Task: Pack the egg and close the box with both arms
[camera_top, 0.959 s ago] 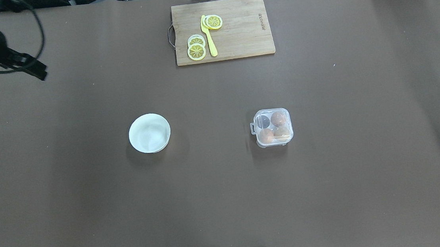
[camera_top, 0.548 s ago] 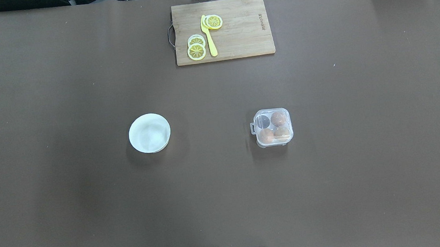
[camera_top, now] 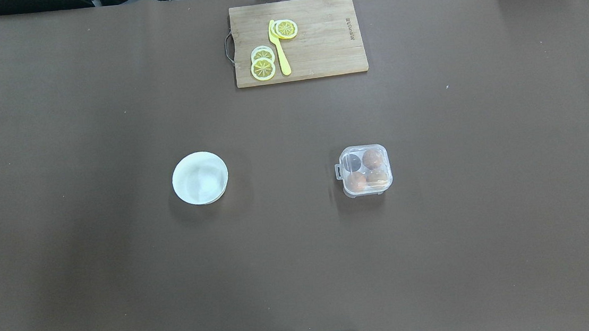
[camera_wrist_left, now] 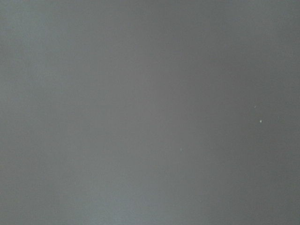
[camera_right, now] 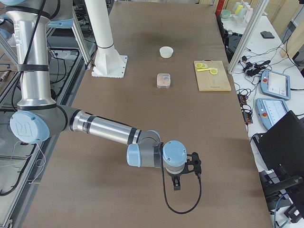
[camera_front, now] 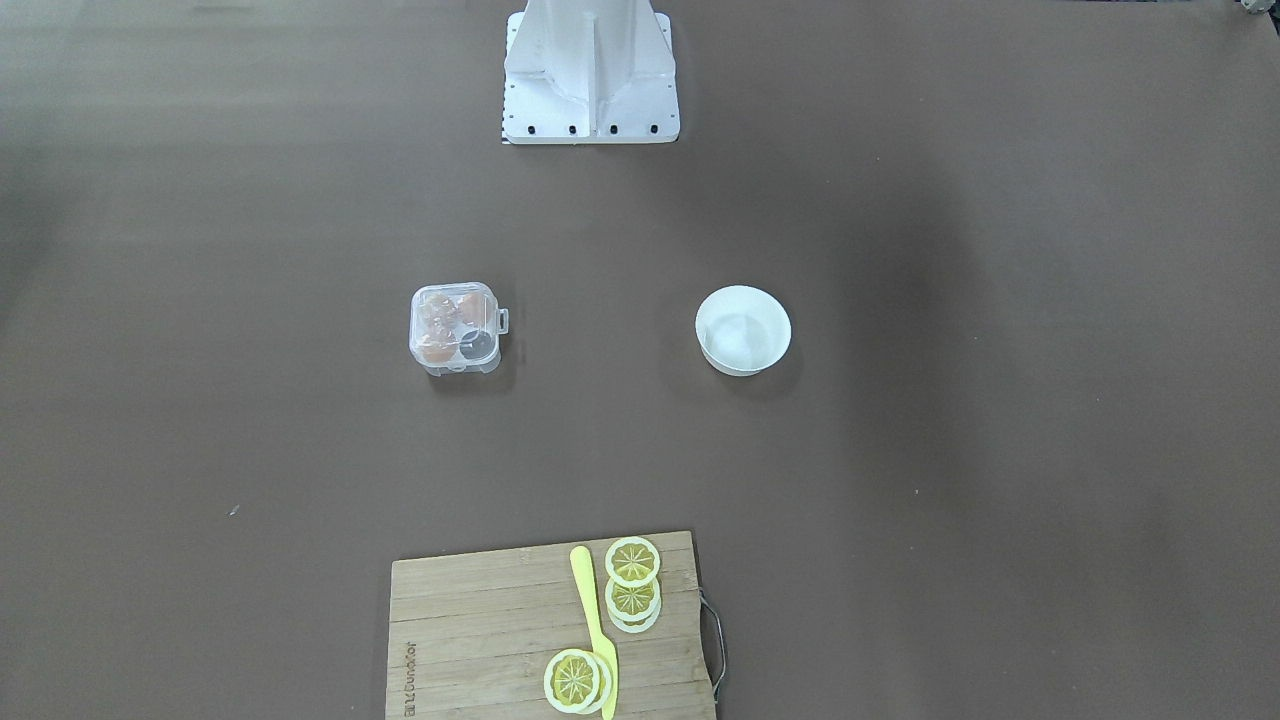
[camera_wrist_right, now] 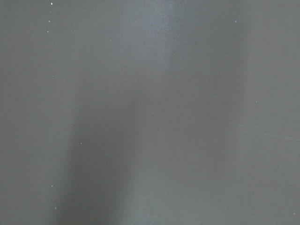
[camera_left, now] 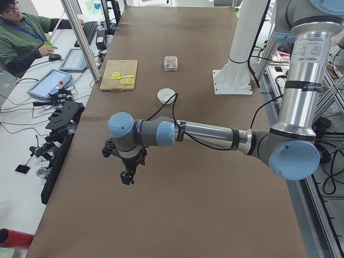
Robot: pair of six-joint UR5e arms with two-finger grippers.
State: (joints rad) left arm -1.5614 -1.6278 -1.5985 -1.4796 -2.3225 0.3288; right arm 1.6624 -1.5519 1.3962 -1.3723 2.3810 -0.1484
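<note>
The clear box [camera_top: 364, 170] sits just right of the overhead view's middle on the brown desk [camera_top: 441, 254], three eggs [camera_top: 373, 157] inside. The left claw [camera_left: 127, 177] and right claw [camera_right: 176, 184] hang far away; apart or together, I cannot tell.

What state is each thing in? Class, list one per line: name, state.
box: lid down, three cells filled, one empty
eggs: three, seated inside the box
bowl: upright, empty
cutting board: lying flat
lemon slices: on the board
knife: flat on the board
left end effector: away from the box, open or shut unclear
right end effector: away from the box, open or shut unclear
</note>
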